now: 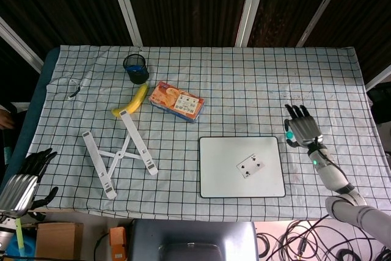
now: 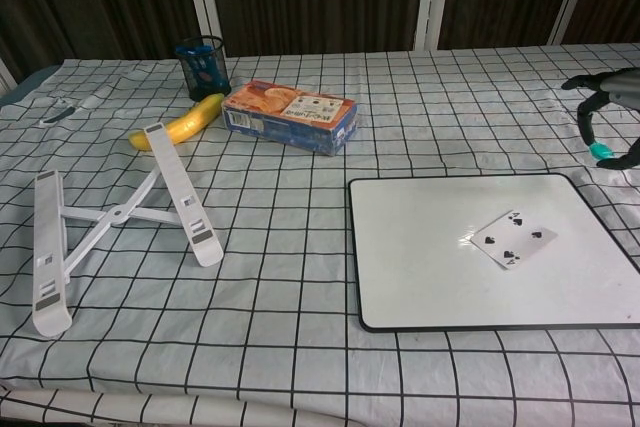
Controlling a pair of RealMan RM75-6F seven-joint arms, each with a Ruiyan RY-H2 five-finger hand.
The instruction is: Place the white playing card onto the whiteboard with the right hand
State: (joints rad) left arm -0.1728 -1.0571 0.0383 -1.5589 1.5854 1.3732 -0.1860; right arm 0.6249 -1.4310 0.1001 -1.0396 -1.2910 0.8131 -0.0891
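Note:
The white playing card (image 1: 248,165) (image 2: 512,238), black spades face up, lies flat near the middle of the whiteboard (image 1: 214,178) (image 2: 410,277). My right hand (image 1: 302,129) (image 2: 610,115) hovers just past the board's right edge, fingers spread and holding a small teal object. It is apart from the card. My left hand (image 1: 24,178) hangs off the table's front left corner, fingers loosely apart and empty; the chest view does not show it.
A white folding stand (image 1: 119,151) (image 2: 110,212) lies left of the board. Behind it sit a banana (image 1: 132,101) (image 2: 182,122), a snack box (image 1: 176,101) (image 2: 291,114) and a dark blue pen cup (image 1: 136,68) (image 2: 203,66). A checked cloth covers the table.

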